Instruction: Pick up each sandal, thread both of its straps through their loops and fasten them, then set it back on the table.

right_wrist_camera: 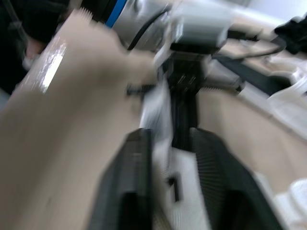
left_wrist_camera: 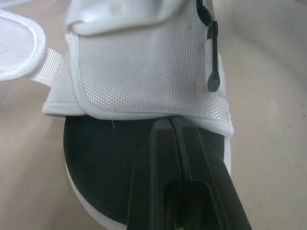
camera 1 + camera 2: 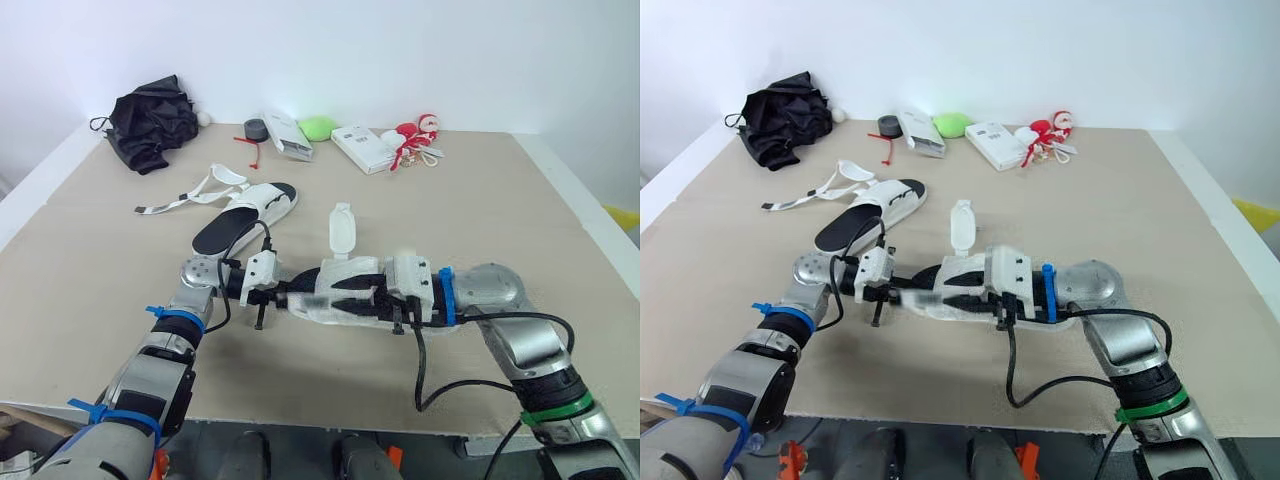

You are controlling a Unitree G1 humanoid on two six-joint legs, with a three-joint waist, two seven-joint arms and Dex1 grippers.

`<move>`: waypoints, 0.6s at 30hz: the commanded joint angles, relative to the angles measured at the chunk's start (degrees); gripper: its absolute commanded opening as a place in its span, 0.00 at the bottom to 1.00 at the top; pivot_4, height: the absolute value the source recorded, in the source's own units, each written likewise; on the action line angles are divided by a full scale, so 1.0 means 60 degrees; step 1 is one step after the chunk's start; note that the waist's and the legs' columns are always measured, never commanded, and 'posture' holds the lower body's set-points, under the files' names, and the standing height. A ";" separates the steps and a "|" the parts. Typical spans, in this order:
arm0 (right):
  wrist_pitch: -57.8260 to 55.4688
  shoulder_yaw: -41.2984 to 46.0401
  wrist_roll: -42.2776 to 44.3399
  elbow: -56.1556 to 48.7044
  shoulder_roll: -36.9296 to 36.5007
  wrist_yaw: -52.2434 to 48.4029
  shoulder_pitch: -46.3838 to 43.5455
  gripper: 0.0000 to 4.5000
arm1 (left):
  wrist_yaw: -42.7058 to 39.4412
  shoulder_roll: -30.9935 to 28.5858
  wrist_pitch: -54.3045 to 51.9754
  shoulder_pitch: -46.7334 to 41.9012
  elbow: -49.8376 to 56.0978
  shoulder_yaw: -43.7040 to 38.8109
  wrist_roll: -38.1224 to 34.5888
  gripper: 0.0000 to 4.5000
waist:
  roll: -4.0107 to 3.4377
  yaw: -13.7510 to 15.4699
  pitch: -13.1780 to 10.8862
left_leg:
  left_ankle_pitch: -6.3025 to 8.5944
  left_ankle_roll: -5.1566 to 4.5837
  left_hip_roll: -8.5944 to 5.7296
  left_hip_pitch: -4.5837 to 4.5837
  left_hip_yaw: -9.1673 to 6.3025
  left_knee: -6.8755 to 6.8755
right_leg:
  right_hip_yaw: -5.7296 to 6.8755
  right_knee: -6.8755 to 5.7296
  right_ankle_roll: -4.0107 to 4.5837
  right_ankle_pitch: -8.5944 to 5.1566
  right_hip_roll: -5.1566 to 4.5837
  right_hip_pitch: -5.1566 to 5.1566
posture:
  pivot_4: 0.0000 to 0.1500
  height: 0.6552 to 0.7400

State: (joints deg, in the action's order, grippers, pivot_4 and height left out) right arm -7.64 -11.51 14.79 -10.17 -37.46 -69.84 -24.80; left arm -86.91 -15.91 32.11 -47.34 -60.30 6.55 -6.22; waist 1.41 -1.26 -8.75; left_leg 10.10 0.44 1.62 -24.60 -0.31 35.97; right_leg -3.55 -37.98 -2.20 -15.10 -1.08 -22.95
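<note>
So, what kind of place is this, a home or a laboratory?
Probably a laboratory or test room: a plain tan table against a bare white wall, with a white sandal and loose props, such as a black bundle and a white box, lying on it.

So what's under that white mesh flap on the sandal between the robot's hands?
The sandal's black footbed runs in beneath the white mesh flap. The left gripper, fingers shut, meets the flap's edge. Whatever lies farther under the flap is covered.
</note>
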 commanded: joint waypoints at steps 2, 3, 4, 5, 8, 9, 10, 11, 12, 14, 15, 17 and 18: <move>0.0783 0.0112 -0.0114 0.0055 -0.0559 -0.0605 -0.0007 0.75 | -0.0037 -0.0207 -0.0279 0.0458 -0.0662 0.0516 0.0744 0.00 | 0.0007 0.0000 -0.0002 | 0.0000 0.0000 0.0004 0.0007 -0.0002 0.0000 | 0.0000 0.0000 0.0004 0.0000 0.0004 0.0005 | 1.00 1.00; 0.0904 0.0169 -0.0125 0.0106 -0.0643 -0.0646 -0.0009 0.86 | -0.0037 -0.0216 -0.0286 0.0442 -0.0677 0.0518 0.0749 0.00 | 0.0007 0.0000 -0.0003 | 0.0000 0.0000 0.0004 0.0009 -0.0001 0.0000 | -0.0001 0.0000 0.0005 0.0000 0.0004 0.0006 | 1.00 1.00; 0.0936 0.0249 -0.0043 0.0109 -0.0744 -0.0749 -0.0017 0.94 | -0.0031 -0.0221 -0.0289 0.0420 -0.0695 0.0521 0.0759 0.00 | 0.0008 0.0000 -0.0003 | 0.0000 0.0000 0.0003 0.0009 0.0000 -0.0001 | -0.0001 0.0000 0.0005 0.0000 0.0004 0.0006 | 1.00 1.00; 0.0954 0.0343 0.0044 0.0077 -0.0834 -0.0826 -0.0027 1.00 | -0.0031 -0.0223 -0.0289 0.0403 -0.0706 0.0530 0.0771 0.00 | 0.0007 0.0000 -0.0003 | 0.0000 0.0001 0.0004 0.0009 -0.0001 -0.0001 | -0.0001 0.0000 0.0005 0.0000 0.0004 0.0006 | 1.00 1.00; 0.0927 0.0586 0.0201 -0.0033 -0.0878 -0.0693 -0.0149 1.00 | -0.0046 -0.0223 -0.0290 0.0394 -0.0713 0.0542 0.0778 0.00 | 0.0008 0.0002 -0.0003 | 0.0000 0.0000 0.0004 0.0009 0.0001 -0.0001 | -0.0001 0.0000 0.0006 0.0000 0.0003 0.0005 | 1.00 1.00; 0.0719 0.0714 0.0374 -0.0122 -0.0852 -0.0580 -0.0238 1.00 | -0.0055 -0.0221 -0.0291 0.0398 -0.0710 0.0543 0.0775 0.00 | 0.0008 0.0003 -0.0003 | 0.0000 0.0001 0.0004 0.0009 0.0001 -0.0002 | -0.0002 0.0000 0.0006 0.0000 0.0003 0.0006 | 1.00 1.00; 0.0257 0.0884 0.0689 -0.0284 -0.0849 -0.0467 -0.0384 1.00 | -0.0061 -0.0214 -0.0292 0.0399 -0.0708 0.0548 0.0776 0.00 | 0.0008 0.0003 -0.0003 | 0.0000 0.0000 0.0004 0.0010 0.0001 -0.0002 | -0.0002 0.0000 0.0006 0.0000 0.0003 0.0006 | 1.00 1.00; -0.0260 0.1018 0.1005 -0.0462 -0.0879 -0.0368 -0.0537 1.00 | -0.0068 -0.0209 -0.0295 0.0400 -0.0708 0.0552 0.0777 0.00 | 0.0007 0.0003 -0.0004 | 0.0000 0.0001 0.0004 0.0010 0.0001 -0.0002 | -0.0001 0.0000 0.0006 0.0000 0.0003 0.0005 | 1.00 1.00; -0.1018 0.1049 0.1221 -0.0679 -0.1013 -0.0267 -0.0723 1.00 | -0.0085 -0.0209 -0.0293 0.0407 -0.0707 0.0556 0.0776 0.00 | 0.0006 0.0004 -0.0004 | 0.0000 0.0001 0.0005 0.0010 0.0002 -0.0002 | -0.0002 0.0000 0.0009 0.0002 0.0003 0.0005 | 1.00 1.00; -0.3064 0.1031 0.2026 -0.1156 -0.1383 -0.0175 -0.1339 1.00 | -0.0103 -0.0211 -0.0288 0.0416 -0.0715 0.0565 0.0782 0.00 | 0.0000 0.0003 -0.0006 | -0.0001 0.0002 0.0006 0.0010 0.0003 -0.0002 | -0.0003 0.0000 0.0013 0.0006 0.0000 0.0004 | 1.00 1.00; -0.4050 0.1068 0.2641 -0.1396 -0.1562 -0.0230 -0.1703 1.00 | -0.0106 -0.0211 -0.0286 0.0415 -0.0725 0.0572 0.0788 0.00 | 0.0000 0.0002 -0.0007 | -0.0001 0.0001 0.0006 0.0009 0.0004 -0.0003 | -0.0003 0.0000 0.0014 0.0007 -0.0002 0.0002 | 1.00 1.00; -0.5429 0.1246 0.3767 -0.1799 -0.1717 -0.0204 -0.2338 1.00 | -0.0089 -0.0199 -0.0297 0.0395 -0.0745 0.0580 0.0799 0.00 | 0.0001 0.0004 -0.0006 | -0.0001 0.0002 0.0013 0.0012 0.0011 -0.0013 | 0.0001 0.0000 0.0022 0.0010 -0.0017 -0.0002 | 1.00 1.00; -0.5945 0.1243 0.4062 -0.1955 -0.1810 -0.0169 -0.2551 1.00 | -0.0085 -0.0193 -0.0301 0.0396 -0.0744 0.0581 0.0798 0.00 | 0.0004 0.0004 -0.0004 | -0.0001 0.0002 0.0021 0.0014 0.0010 -0.0020 | 0.0004 0.0000 0.0027 0.0007 -0.0021 -0.0004 | 1.00 1.00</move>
State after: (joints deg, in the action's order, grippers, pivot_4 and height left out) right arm -37.20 -5.78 34.13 -18.66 -47.40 -71.16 -38.38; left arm -87.33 -16.27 32.04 -47.56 -60.47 6.67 -6.22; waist 1.43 -1.24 -8.77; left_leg 10.10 0.45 1.74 -24.50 -0.25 35.83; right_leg -3.50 -37.99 -2.01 -15.07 -1.21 -22.96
